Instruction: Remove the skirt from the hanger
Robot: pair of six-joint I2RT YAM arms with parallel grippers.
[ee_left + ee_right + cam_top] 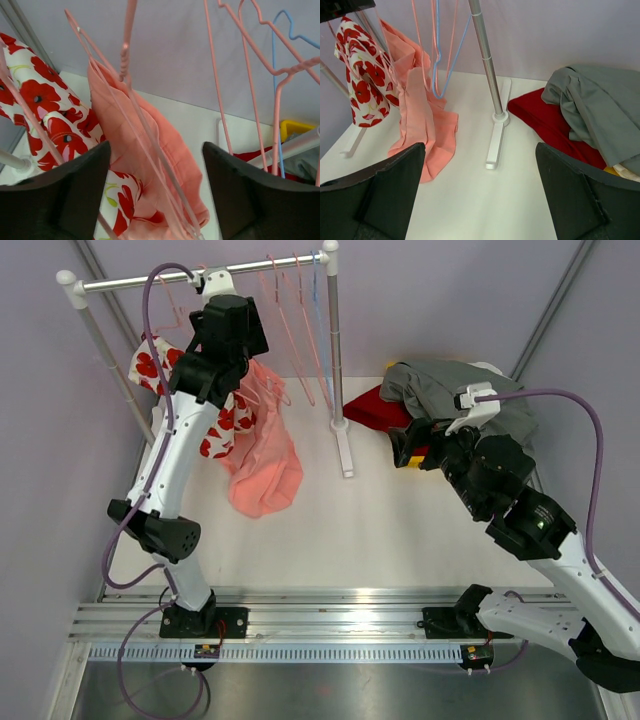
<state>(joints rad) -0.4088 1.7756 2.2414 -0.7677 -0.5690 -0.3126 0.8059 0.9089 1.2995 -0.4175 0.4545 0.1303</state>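
Observation:
A salmon-pink skirt (265, 465) hangs from a pink wire hanger (125, 65) on the rack's rail (140, 281), its hem resting on the table. It also shows in the left wrist view (170, 145) and the right wrist view (422, 125). A white garment with red poppies (150, 365) hangs just to its left. My left gripper (237, 340) is raised by the rail, open, with its jaws on either side of the skirt's top and hanger wires (156, 145), not touching. My right gripper (410, 445) is open and empty above the table (480, 145).
Several empty pink hangers (290, 310) and a blue one (274, 75) hang at the rail's right end. The rack's post (335, 350) and foot (345, 450) stand mid-table. A pile of grey (440, 385) and red (375, 410) clothes lies at the back right.

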